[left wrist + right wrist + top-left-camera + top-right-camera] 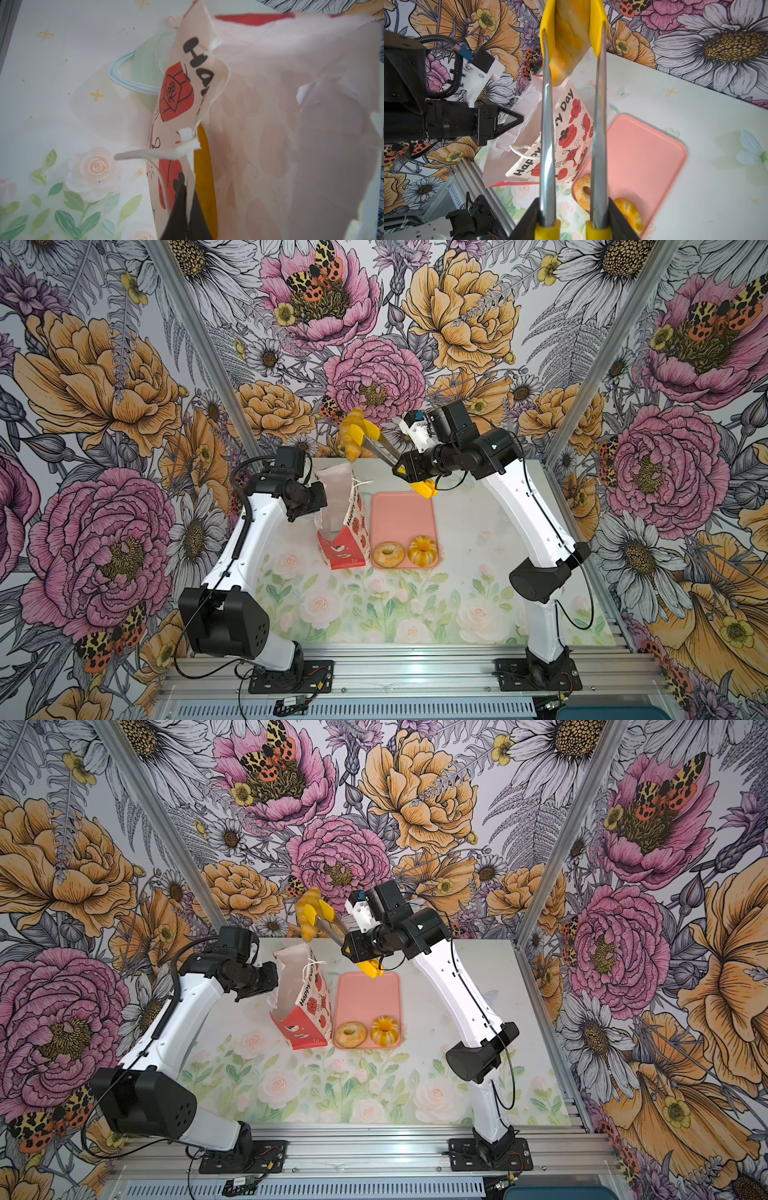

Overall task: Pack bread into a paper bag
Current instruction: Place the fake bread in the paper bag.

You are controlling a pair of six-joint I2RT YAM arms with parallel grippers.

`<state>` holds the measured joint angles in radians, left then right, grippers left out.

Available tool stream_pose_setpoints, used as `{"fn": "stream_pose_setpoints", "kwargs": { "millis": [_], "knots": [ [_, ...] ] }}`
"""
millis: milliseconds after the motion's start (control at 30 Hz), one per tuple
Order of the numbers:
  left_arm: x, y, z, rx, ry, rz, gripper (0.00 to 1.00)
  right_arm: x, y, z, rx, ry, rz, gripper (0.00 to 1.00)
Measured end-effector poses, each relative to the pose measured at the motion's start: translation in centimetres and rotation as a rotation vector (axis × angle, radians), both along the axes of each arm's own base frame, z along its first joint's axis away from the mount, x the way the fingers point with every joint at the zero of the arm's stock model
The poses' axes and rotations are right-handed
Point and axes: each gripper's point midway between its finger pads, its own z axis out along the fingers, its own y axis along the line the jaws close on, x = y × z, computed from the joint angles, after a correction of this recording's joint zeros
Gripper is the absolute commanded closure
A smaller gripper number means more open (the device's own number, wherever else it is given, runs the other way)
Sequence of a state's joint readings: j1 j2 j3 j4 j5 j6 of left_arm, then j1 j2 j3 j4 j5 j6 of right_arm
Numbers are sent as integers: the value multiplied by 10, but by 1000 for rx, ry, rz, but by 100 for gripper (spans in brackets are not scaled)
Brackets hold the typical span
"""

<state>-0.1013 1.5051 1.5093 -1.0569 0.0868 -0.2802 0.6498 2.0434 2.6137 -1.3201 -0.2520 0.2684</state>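
The paper bag (pixel 347 531) (pixel 307 1006) stands upright, left of the pink tray. My left gripper (pixel 321 508) (pixel 188 195) is shut on the bag's rim (pixel 270 104) and holds its mouth apart. A golden-brown piece (pixel 204 176) shows inside. My right gripper (pixel 402 467) (pixel 573 207) is shut on the yellow-tipped tongs (pixel 547 124). The tongs pinch a croissant (pixel 351 431) (pixel 571 37) in the air above the bag's mouth. A bagel (pixel 388 554) (pixel 582 192) and a fluted ring bun (pixel 423 549) (pixel 630 214) lie on the tray's near end.
The pink tray (pixel 403 510) (pixel 368 990) lies flat right of the bag, its far part bare. Floral walls close in the table at the back and both sides. Both arm bases stand on the metal rail at the front.
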Motion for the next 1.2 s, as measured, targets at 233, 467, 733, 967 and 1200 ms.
{"fn": "stream_pose_setpoints", "kwargs": {
  "millis": [233,467,733,967,1200],
  "knots": [
    [10,-6,1,0,1,-13,100,-19,14,-18,-22,62,54,52],
    [11,-7,-1,2,6,-14,100,-40,15,-24,-35,103,73,52],
    [14,-5,3,4,-3,-10,100,-52,16,-25,-44,122,87,49],
    [17,1,7,6,-11,6,100,-56,16,-27,-53,130,92,35],
    [17,3,7,8,-11,9,100,-55,14,-26,-60,118,80,36]
  ]
}}
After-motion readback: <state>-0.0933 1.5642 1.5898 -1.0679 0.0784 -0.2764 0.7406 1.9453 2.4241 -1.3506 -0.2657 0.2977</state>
